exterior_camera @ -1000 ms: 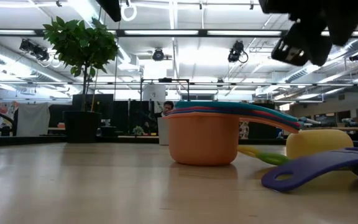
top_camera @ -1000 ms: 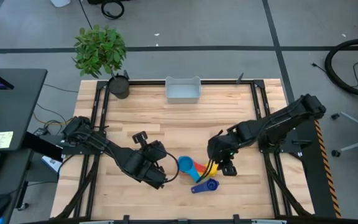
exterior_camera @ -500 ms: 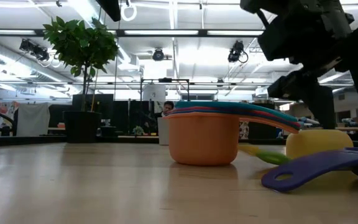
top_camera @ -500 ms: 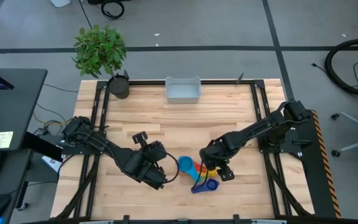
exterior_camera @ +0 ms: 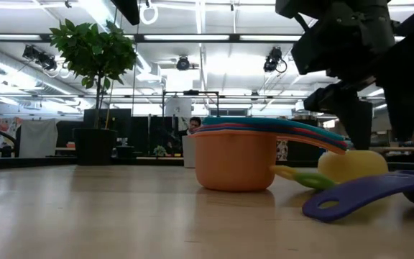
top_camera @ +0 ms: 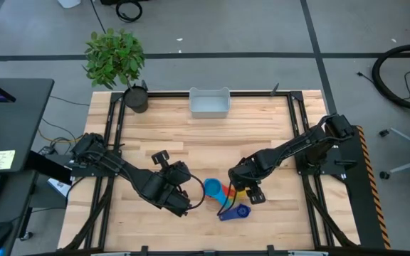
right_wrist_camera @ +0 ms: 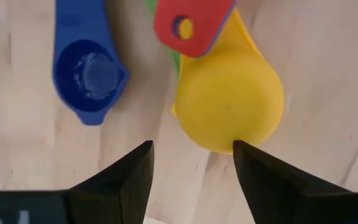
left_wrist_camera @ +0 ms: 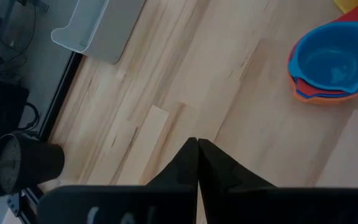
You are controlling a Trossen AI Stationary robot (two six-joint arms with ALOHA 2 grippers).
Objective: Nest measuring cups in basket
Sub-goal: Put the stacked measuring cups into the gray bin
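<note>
Yellow plastic is sitting between the spread jaws of the right gripper (right_wrist_camera: 191, 163), which is hanging over an upturned round yellow measuring cup (right_wrist_camera: 230, 102) near the front edge of the wooden tabletop (top_camera: 262, 135), not yet touching it as far as the views show. Just beside it a small dark blue plastic scoop (right_wrist_camera: 89, 74) is lying open side up, and a stack of larger cups, light blue (top_camera: 213, 189) on top with orange beneath, is standing close by with red and green handles fanning out toward the yellow one. The left gripper (left_wrist_camera: 197, 155) is waiting near the stack with its jaws pressed together, holding nothing. The pale grey-white rectangular plastic basket (top_camera: 209, 104) is sitting at the back edge, well apart from every cup, with nothing visible in it. Some nesting is done, but the yellow and dark blue cups are loose, and nothing is in the basket yet.
</note>
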